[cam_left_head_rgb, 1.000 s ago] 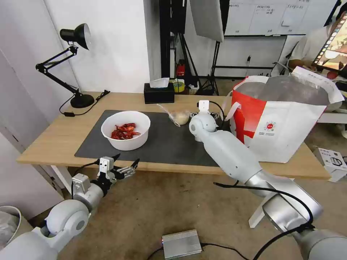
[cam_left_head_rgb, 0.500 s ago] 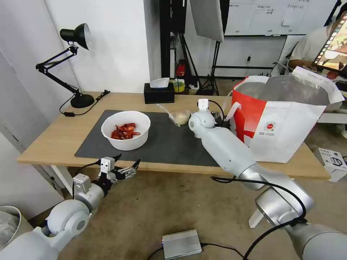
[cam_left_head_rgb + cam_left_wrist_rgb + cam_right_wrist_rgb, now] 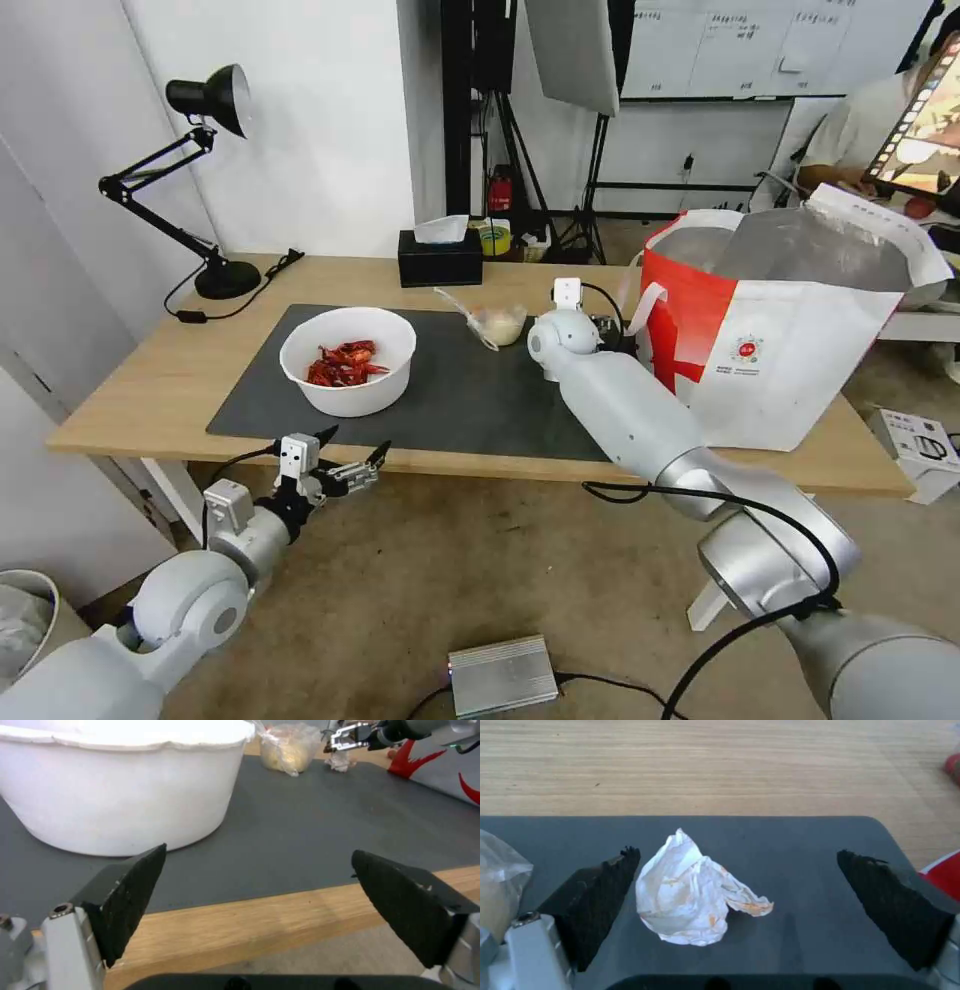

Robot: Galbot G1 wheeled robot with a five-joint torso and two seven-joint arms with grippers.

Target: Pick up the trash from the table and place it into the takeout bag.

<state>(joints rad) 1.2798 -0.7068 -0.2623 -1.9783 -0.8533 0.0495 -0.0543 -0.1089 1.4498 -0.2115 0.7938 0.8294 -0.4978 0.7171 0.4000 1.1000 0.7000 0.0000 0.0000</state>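
A white bowl (image 3: 347, 372) of red crayfish shells sits on the dark grey mat (image 3: 450, 400) of the light wood table (image 3: 150, 370). A small clear plastic bag with pale contents stands farther back. In the right wrist view a crumpled white tissue (image 3: 692, 896) lies on the mat between the spread fingers of my open right gripper (image 3: 736, 852). In the head view that gripper (image 3: 606, 328) sits beside the takeout bag (image 3: 800, 330). My left gripper (image 3: 350, 456) hangs open and empty just off the table's front edge, facing the bowl (image 3: 115, 787).
A black desk lamp (image 3: 205, 180) stands at the table's back left, and a black tissue box (image 3: 439, 260) at the back centre. A silver box (image 3: 502, 675) with a cable lies on the floor. A person sits behind the bag.
The right arm's elbow has dropped and shifted a little, with its wrist staying over the mat by the bag. The left arm has hardly moved.
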